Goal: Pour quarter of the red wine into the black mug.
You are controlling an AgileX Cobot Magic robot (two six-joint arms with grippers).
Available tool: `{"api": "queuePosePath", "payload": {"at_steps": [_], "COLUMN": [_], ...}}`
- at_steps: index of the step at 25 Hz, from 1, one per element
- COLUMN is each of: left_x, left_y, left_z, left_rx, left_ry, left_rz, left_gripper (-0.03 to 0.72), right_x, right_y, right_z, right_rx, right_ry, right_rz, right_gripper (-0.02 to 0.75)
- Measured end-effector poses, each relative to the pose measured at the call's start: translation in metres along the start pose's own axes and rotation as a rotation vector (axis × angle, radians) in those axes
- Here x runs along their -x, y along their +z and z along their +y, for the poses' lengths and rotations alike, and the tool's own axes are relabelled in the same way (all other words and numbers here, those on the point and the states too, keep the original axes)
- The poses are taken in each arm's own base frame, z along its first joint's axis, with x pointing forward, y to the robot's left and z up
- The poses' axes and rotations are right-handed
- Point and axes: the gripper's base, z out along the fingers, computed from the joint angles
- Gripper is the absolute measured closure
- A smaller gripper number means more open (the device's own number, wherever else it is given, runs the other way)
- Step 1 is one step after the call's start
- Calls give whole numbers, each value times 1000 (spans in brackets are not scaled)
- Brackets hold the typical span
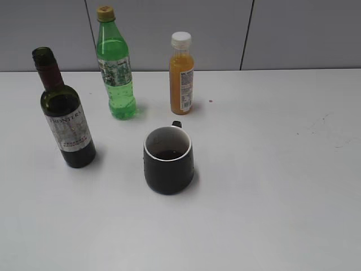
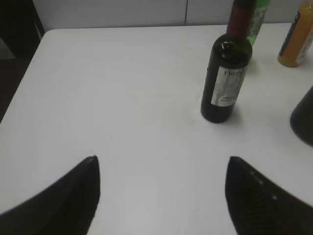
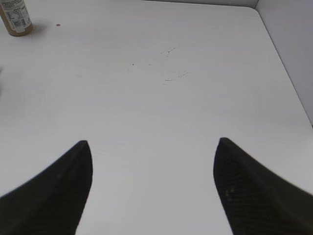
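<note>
The left gripper [image 2: 161, 196] stands spread wide with nothing between its 2 dark fingers, hovering over bare white table [image 2: 107, 98]. Ahead of it and to its right, well apart from the fingertips, the red wine bottle [image 2: 225, 78] stands upright, label facing the camera. The right gripper [image 3: 151, 191] is likewise spread and empty, above a stretch of table marked only by faint scratches.

Neither arm shows in the exterior view. There the red wine bottle [image 1: 65, 116] stands at the left with its mouth uncapped, and the black mug [image 1: 168, 160] sits near the middle, upright, handle turned to the far side. A dark pool lies at the mug's bottom, so some liquid seems to be in it already; whether that amounts to a quarter of the bottle cannot be judged. Behind them stand a green plastic bottle [image 1: 115, 70] and an orange juice bottle [image 1: 181, 76].

With both grippers empty, the step in hand looks like either the approach to the bottle or the retreat after setting it down. A pour would call for the left gripper to move forward and right, close around the bottle's body, lift and tip it over the mug.

Only the exterior view shows the mug's inside and the open bottle mouth. The left wrist view cuts the neck off at the top and catches just the mug's dark edge at right.
</note>
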Motion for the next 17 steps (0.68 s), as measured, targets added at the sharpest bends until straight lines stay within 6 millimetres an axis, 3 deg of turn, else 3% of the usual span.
{"api": "queuePosePath", "payload": {"at_steps": [4,17], "left_x": [-17,-23], "left_y": [-7,-3], "left_z": [0,1], "left_rx": [12,24], "left_ry": [-3,-64], "left_rz": [-74,-47], "left_gripper": [99,100], "right_x": [0,0], "right_y": [0,0], "right_z": [0,0], "right_rx": [0,2], "right_ry": [0,2], "right_rz": [-1,-1], "right_gripper": [151,151]}}
